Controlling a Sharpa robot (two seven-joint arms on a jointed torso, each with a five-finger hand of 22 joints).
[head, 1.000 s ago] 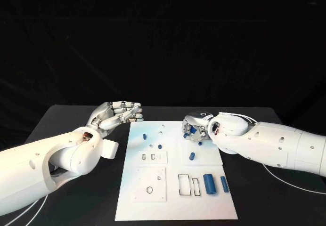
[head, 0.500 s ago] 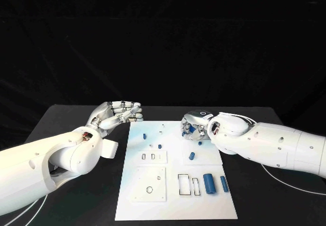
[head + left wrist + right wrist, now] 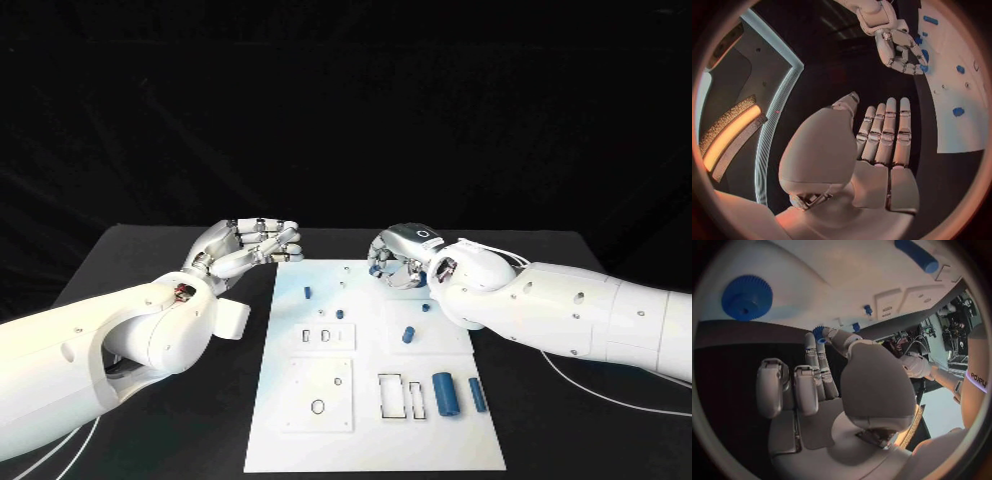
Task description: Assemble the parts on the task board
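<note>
The flat white rectangular task board [image 3: 378,410] lies in the middle of the black bench [image 3: 173,420], long side running away from the robot, with outlined slots and small holes cut in it. Scattered on it are small blue plastic parts: two upright-looking cylinders [image 3: 444,391] side by side near the right edge, a short blue peg [image 3: 408,333] mid-board, and another little blue peg [image 3: 306,292] toward the far left.

The left robot hand [image 3: 253,243] sits just off the board's far left corner, holding nothing. The head view makes its fingers look a bit curled, but the left wrist view [image 3: 879,145] shows them straight and laid side by side, slightly apart from the thumb.

The right robot hand [image 3: 400,258] hovers over the board's far right part. From the head camera it's turned away, so what's in it is hard to make out. The right wrist view [image 3: 811,385] helps: a tiny blue piece [image 3: 820,333] sits pinched at the thumb and fingertip, mostly hidden. That view also catches a round blue toothed gear [image 3: 747,297] on the board, which the head view has hidden behind the hand.
</note>
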